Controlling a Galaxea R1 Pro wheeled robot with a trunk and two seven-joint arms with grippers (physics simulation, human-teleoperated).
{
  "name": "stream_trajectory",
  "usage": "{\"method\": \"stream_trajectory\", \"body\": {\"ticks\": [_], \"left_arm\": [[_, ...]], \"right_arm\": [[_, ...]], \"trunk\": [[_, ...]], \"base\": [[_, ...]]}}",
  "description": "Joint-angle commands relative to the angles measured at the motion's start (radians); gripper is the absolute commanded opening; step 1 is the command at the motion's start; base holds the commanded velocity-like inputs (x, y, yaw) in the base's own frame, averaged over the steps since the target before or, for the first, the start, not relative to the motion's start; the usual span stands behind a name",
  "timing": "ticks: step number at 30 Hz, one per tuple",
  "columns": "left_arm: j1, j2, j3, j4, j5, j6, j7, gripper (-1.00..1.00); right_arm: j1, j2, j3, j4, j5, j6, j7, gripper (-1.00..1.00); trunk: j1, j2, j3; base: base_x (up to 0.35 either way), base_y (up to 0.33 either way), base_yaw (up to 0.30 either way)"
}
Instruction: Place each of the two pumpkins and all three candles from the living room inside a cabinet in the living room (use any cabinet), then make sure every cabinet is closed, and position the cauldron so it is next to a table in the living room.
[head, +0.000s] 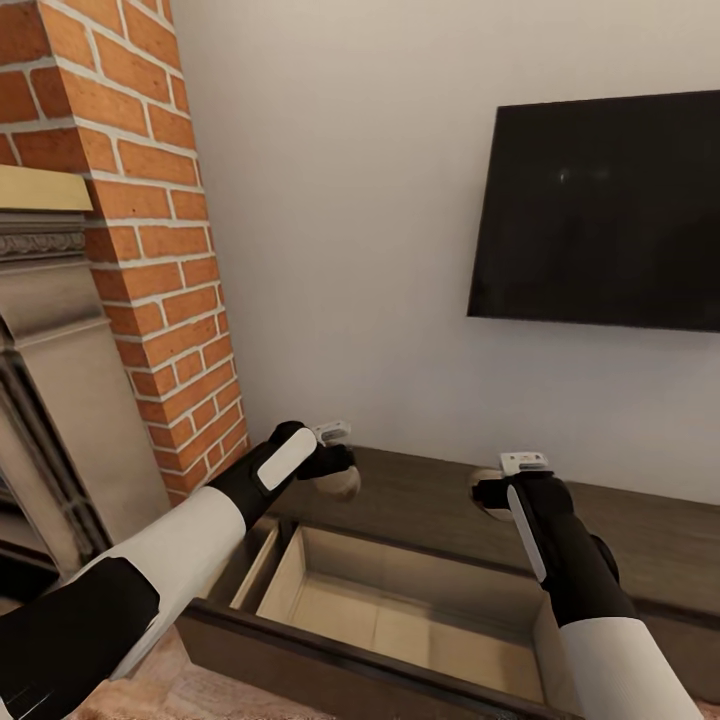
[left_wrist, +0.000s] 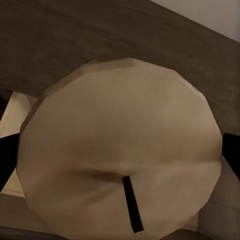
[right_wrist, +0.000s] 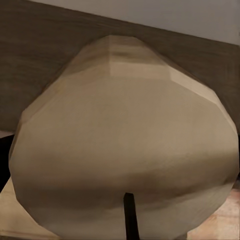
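The dark brown cabinet (head: 430, 500) runs along the wall under me, with one drawer (head: 350, 665) pulled out and its pale beige inside bare. My left gripper (head: 335, 470) is shut on a beige candle (head: 347, 487), held over the drawer's back left corner. My right gripper (head: 495, 495) is shut on a second candle (head: 492, 512) above the cabinet top, just behind the drawer. The left wrist view looks onto its candle (left_wrist: 120, 150) with its dark wick, black fingers (left_wrist: 231, 155) at both sides. The other candle (right_wrist: 125, 150) shows close up in the right wrist view. Pumpkins, cauldron and table are out of view.
A red brick chimney (head: 150, 250) and a beige fireplace surround (head: 60, 400) stand close on the left. A black TV (head: 600, 210) hangs on the white wall above the cabinet. A pinkish-brown floor (head: 190, 695) lies in front of the drawer.
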Motion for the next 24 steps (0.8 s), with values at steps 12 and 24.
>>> {"method": "stream_trajectory", "body": {"ticks": [12, 24], "left_arm": [[0.0, -0.003, -0.039, 0.0, 0.0, 0.0, -0.001, -1.0], [0.0, -0.004, -0.051, 0.001, 0.0, -0.002, -0.003, -1.0]], "right_arm": [[0.0, 0.0, -0.001, 0.0, -0.002, -0.001, 0.002, -1.0], [0.0, 0.0, -0.002, 0.001, -0.002, -0.001, 0.002, -1.0]], "trunk": [[0.0, 0.0, -0.018], [0.0, 0.0, -0.032]], "base": [[0.0, 0.0, -0.031], [0.0, 0.0, -0.125]]}}
